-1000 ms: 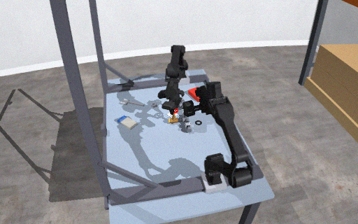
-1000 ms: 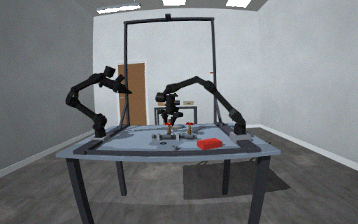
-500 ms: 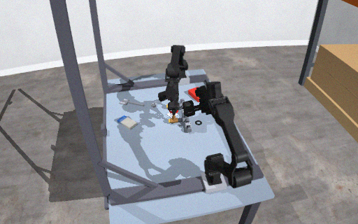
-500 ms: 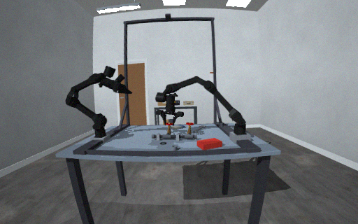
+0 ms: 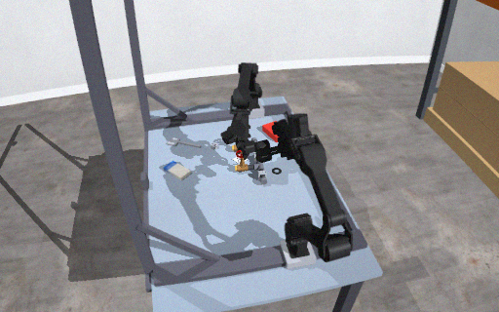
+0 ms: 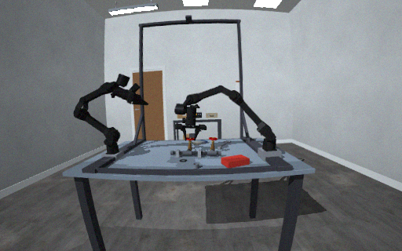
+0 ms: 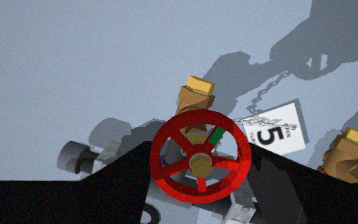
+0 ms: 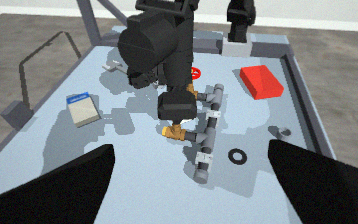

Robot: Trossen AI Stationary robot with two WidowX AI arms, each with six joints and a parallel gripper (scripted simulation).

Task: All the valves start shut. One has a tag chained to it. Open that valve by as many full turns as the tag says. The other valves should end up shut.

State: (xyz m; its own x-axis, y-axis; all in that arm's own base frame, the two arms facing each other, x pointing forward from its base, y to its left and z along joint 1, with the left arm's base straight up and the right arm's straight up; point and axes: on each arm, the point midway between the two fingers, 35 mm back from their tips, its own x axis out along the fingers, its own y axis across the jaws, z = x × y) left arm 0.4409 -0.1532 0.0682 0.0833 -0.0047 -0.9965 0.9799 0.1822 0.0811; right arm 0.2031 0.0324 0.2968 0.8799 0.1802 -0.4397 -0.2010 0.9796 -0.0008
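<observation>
Red spoked handwheel on the brass valve (image 5: 239, 154) (image 6: 190, 139) (image 7: 157, 160) is gripped between the left pincer's (image 5: 240, 149) (image 6: 191, 137) (image 7: 201, 144) (image 8: 177, 106) half-open fingers; white "5" tag (image 7: 280, 131) is chained just beside. Right pincer's (image 6: 147, 103) (image 8: 192, 145) wide open, nothing held.

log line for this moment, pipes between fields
left gripper: shut on red handwheel | tag: 5 | right gripper: open, nothing held
</observation>
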